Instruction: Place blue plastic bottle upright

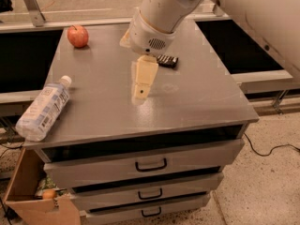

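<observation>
Gripper (142, 84) hovers over table (201, 93) centre, open and empty; blue plastic bottle (43, 109) lies at 8 o'clock, label unreadable.

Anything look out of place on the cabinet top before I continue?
Yes: the clear bluish plastic bottle with a white cap lies on its side along the left edge of the grey cabinet top, its base seemingly overhanging the front-left corner. The cream gripper hangs over the middle of the top, apart from it.
</observation>
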You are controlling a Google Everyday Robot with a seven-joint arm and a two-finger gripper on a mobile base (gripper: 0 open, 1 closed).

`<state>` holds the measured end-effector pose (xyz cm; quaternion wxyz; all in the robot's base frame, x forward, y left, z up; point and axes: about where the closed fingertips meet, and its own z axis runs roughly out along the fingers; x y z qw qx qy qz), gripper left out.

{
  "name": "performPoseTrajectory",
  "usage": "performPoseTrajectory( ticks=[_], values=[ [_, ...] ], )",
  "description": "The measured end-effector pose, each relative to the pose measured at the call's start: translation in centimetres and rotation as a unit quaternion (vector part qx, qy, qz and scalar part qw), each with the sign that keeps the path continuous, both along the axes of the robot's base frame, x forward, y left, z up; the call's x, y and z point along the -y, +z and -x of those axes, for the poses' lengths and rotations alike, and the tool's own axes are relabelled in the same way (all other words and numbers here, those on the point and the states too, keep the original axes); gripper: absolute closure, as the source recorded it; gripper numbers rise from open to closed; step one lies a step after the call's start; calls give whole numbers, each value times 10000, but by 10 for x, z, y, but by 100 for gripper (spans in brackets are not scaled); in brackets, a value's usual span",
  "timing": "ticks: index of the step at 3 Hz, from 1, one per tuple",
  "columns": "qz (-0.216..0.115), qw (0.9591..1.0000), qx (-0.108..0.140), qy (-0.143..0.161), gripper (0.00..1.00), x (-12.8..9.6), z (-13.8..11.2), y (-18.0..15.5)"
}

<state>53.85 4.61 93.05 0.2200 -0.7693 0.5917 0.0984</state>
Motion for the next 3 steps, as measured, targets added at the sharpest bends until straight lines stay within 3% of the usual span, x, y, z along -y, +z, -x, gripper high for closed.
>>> performPoseTrajectory(
  ticks=[2,3],
  values=[
    [-21,9999,52,155,0,-10,-3,-2],
    [-47,9986,159,504,0,-37,-17,-6]
  ],
)
